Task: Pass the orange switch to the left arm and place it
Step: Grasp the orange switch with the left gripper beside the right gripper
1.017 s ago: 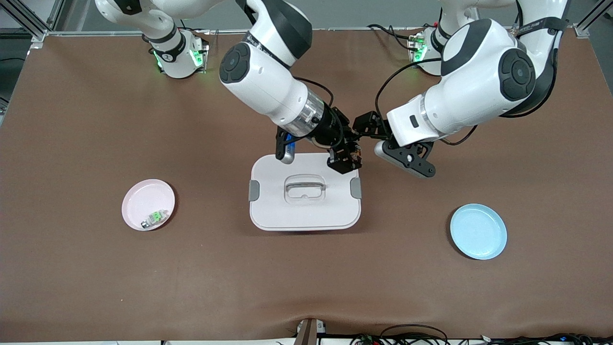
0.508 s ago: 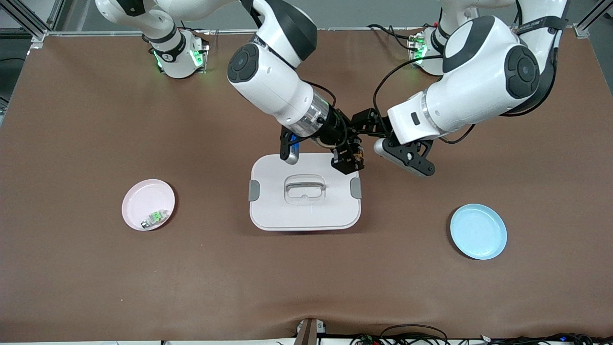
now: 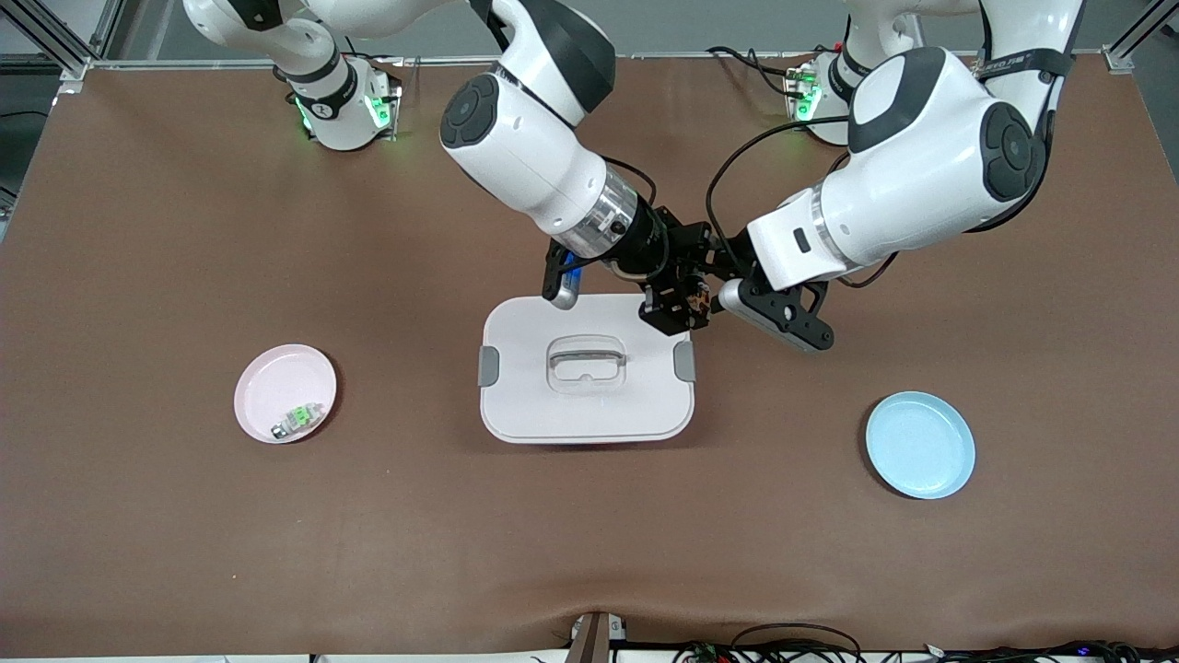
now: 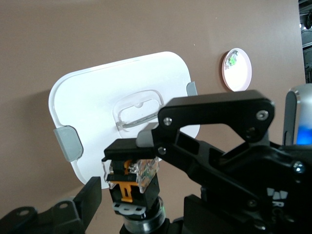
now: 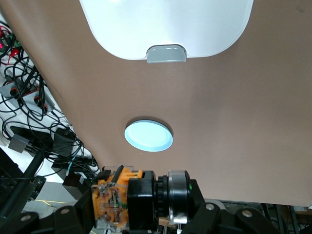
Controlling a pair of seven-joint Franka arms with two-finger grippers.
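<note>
I count two arms, both reaching in to meet just above centre of the front frame, over the upper right corner of the box (image 3: 586, 387). The right gripper (image 3: 683, 308), coming from the upper left base, is clamped on the orange switch (image 3: 697, 302); in the left wrist view that switch (image 4: 130, 181) sits pinched under the black finger (image 4: 127, 146), orange body and clear top showing. The left gripper (image 3: 714, 299), coming from the upper right base, is right at the switch, with one finger (image 4: 87, 200) low in its own view standing beside the part. Its jaws have not yet closed on the switch.

One box, white with two grey side clips and one handle recess in its lid, sits centre frame. Two plates: one pink plate (image 3: 262, 391) at lower left, one blue plate (image 3: 921, 445) at lower right. The pink plate carries one small green-and-white component (image 3: 297, 420). The right wrist view shows the switch (image 5: 122, 199) low in frame, the blue plate (image 5: 148, 135) near centre and the box's edge (image 5: 165, 24) with one clip along the top.
</note>
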